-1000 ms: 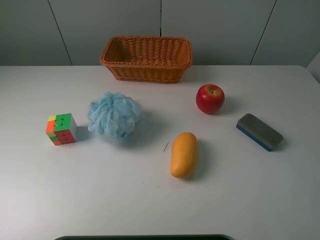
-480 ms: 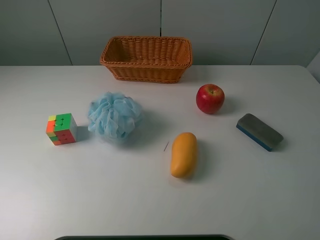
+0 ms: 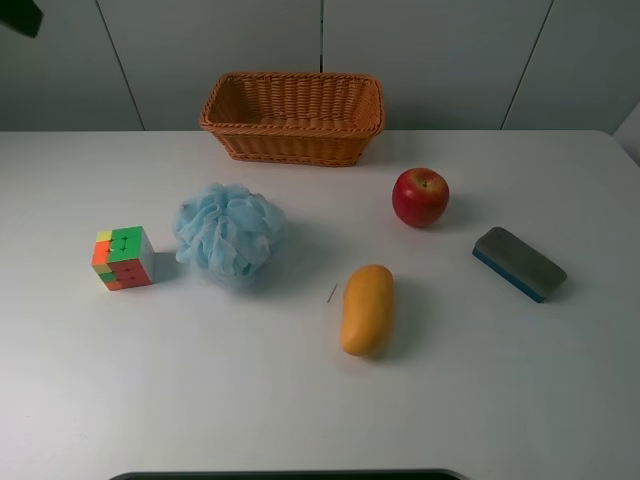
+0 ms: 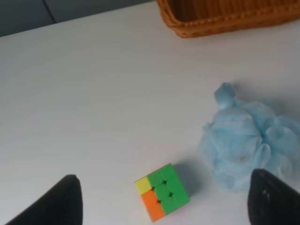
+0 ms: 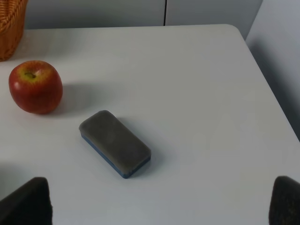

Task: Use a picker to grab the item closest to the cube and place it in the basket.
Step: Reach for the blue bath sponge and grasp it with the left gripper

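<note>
A multicoloured cube (image 3: 123, 258) sits on the white table at the left; it also shows in the left wrist view (image 4: 162, 191). A light blue bath pouf (image 3: 229, 235) lies right beside it and is the nearest item (image 4: 248, 140). A wicker basket (image 3: 293, 117) stands at the back centre, empty. My left gripper (image 4: 161, 202) is open and empty, high above the cube and the pouf. My right gripper (image 5: 155, 201) is open and empty, high above the eraser (image 5: 115, 143). A dark part of the left arm (image 3: 18, 15) shows in the exterior view's top left corner.
A red apple (image 3: 420, 197) sits right of centre, a yellow mango (image 3: 367, 308) in the middle, and a grey-and-blue eraser (image 3: 518, 263) at the right. The table's right edge (image 5: 272, 84) is near the eraser.
A dark part of the left arm has come into the top left corner of the exterior view. None of the objects has moved.
</note>
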Available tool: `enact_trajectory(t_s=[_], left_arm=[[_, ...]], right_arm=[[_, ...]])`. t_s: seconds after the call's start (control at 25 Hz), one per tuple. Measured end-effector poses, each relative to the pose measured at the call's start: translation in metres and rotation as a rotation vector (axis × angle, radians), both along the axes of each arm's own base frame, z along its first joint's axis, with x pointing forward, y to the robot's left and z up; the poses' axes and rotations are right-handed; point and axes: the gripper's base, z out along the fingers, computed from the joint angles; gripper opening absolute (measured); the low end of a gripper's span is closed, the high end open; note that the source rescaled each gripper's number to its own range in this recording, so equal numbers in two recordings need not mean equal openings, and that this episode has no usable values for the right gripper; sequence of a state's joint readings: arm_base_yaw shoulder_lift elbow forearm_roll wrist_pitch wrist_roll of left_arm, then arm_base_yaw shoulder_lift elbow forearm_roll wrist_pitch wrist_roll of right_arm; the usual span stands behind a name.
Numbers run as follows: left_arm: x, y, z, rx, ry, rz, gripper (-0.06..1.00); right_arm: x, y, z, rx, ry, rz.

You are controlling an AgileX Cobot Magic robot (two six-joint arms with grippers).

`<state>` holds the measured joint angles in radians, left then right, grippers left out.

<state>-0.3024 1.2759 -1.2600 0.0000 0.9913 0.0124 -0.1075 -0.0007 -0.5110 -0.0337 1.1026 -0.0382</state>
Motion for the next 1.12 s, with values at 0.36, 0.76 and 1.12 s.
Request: enact_trajectory(t_s=[0.36,0.76,1.12], left_arm=[[0.048,-0.095,-0.084,0.108,0.194,-0.243,0.98],[0.07,-0.12,-0.174,0.243,0.394,-0.286,0.98],[0.085,-0.133,-0.236,0.249,0.432,-0.338,0.98]], right_arm=[[0.0,0.0,0.0,0.0,0.0,0.0],[0.0,0.0,0.0,0.0,0.0,0.0],[0.0,0.0,0.0,0.0,0.0,0.0]])
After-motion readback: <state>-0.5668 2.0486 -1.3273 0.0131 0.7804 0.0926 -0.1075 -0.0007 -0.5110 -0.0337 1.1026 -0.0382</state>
